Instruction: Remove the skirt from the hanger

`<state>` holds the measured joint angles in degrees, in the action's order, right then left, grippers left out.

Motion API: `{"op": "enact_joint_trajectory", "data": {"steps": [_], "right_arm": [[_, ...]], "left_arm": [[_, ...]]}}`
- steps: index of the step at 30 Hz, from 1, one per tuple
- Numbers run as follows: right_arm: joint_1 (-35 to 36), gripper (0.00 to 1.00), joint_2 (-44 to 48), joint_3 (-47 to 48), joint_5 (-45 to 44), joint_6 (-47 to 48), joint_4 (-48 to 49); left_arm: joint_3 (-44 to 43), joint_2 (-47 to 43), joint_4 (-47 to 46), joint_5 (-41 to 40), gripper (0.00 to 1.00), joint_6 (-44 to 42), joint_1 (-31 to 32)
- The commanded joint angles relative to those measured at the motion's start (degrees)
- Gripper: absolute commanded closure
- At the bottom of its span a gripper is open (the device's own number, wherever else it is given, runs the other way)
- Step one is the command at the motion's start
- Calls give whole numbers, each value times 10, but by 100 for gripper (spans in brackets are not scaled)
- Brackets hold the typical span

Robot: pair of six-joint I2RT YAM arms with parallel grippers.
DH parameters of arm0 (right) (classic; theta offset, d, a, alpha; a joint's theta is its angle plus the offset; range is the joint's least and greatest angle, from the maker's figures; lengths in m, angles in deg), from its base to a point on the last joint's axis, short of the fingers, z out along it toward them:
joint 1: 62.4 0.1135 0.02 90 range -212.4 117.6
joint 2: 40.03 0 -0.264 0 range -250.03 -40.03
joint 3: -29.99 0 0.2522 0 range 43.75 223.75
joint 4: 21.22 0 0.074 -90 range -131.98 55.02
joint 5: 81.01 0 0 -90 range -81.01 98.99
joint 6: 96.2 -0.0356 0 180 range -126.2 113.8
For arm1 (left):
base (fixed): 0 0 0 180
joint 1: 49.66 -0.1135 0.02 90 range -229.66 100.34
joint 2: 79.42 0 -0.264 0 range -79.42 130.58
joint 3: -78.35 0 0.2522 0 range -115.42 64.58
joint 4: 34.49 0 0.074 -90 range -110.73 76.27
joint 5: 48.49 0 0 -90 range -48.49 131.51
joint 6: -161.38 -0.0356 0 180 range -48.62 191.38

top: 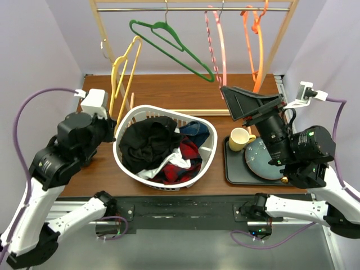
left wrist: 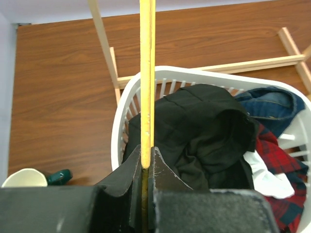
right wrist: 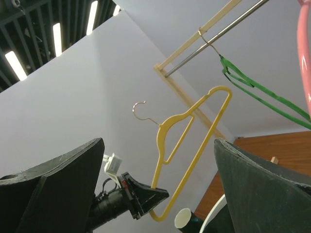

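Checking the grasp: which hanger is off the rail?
The yellow hanger, clamped in the left gripper; the green hanger, pink hanger and orange hanger hang on the rail.

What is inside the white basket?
The basket holds clothes: black cloth on top, red plaid, white cloth and blue denim beside it. Anything underneath is covered.

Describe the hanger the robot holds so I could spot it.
Find the wooden clothes rack behind the white laundry basket. Left of the basket, the yellow hanger is off the rail, pinched in the left gripper. The green hanger, pink hanger and orange hanger hang from it.
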<state>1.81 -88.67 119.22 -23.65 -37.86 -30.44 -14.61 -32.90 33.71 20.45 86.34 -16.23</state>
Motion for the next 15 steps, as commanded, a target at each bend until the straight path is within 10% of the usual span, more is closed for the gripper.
{"op": "enact_joint_trajectory", "data": {"steps": [1, 15], "right_arm": [[1, 1, 6, -8, -24, 18, 4], [1, 1, 47, -22, -34, 41, -3]], "left_arm": [[-82, 63, -16, -57, 100, 1, -1], [-263, 269, -47, -85, 100, -60, -14]]}}
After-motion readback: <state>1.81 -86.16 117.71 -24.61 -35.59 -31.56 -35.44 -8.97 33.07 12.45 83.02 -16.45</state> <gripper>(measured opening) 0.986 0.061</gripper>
